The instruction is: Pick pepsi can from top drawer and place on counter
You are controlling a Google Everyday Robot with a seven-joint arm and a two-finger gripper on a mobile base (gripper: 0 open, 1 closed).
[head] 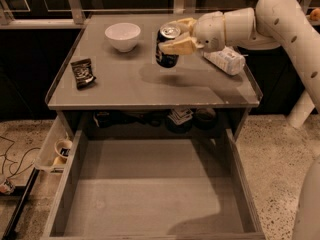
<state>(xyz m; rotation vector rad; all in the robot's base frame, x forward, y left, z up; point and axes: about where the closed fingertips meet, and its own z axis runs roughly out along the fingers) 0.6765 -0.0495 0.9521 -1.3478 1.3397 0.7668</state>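
My jaws are pressing on both sides of the pepsi can (pixel 166 51). My gripper (pixel 175 36) is holding it nearly upright in the air, and the counter (pixel 125 86) is lying straight below its base.

Gripper (pixel 173 36) around pepsi can (pixel 165 58) over the counter (pixel 150 90).

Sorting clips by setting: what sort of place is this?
Probably an office kitchenette mock-up: grey counter with white bowl and snack packet, speckled floor. The gripper holds the pepsi can above that counter.
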